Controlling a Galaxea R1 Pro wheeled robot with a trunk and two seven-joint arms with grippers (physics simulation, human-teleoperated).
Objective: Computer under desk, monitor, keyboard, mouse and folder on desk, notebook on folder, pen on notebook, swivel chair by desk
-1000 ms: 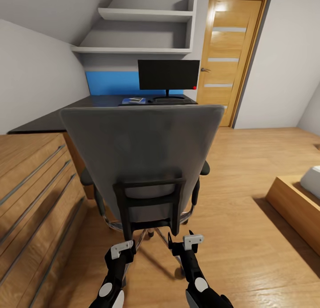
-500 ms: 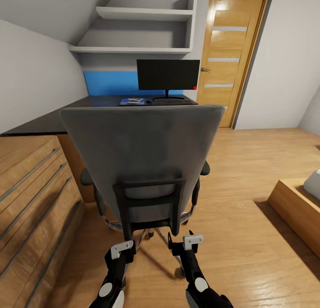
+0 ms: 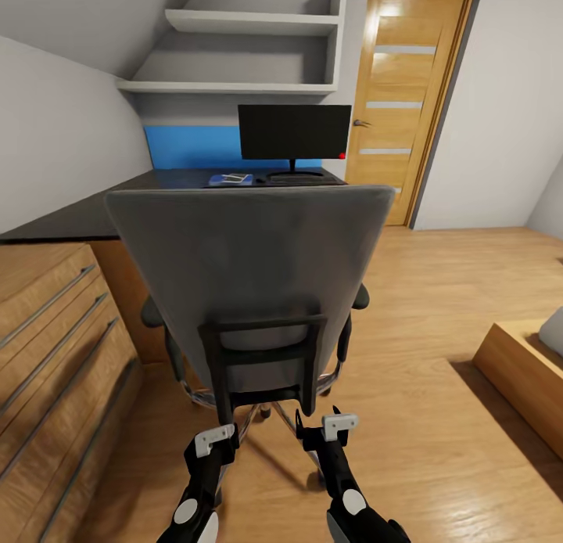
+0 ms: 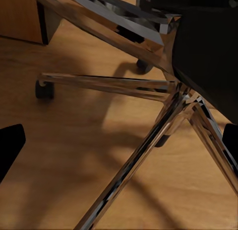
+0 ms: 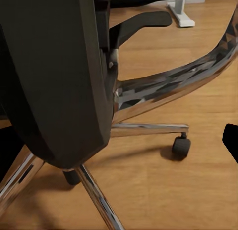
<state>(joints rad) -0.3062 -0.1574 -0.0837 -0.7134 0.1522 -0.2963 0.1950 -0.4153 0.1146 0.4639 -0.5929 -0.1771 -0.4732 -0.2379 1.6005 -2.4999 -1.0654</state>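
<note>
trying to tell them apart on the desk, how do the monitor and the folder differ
The monitor stands upright on a slim stand; the folder lies flat. The monitor is black with a red dot; the folder is bright blue. The monitor looks far larger. Both sit on the desk.

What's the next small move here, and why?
Probably keep rolling forward, nudging the grey upholstered swivel chair toward the glossy black desk. Both grippers, left and right, sit low behind its backrest holding nothing, and bare wooden floor separates chair and desk. Blue folder already lies beside the black monitor.
</note>
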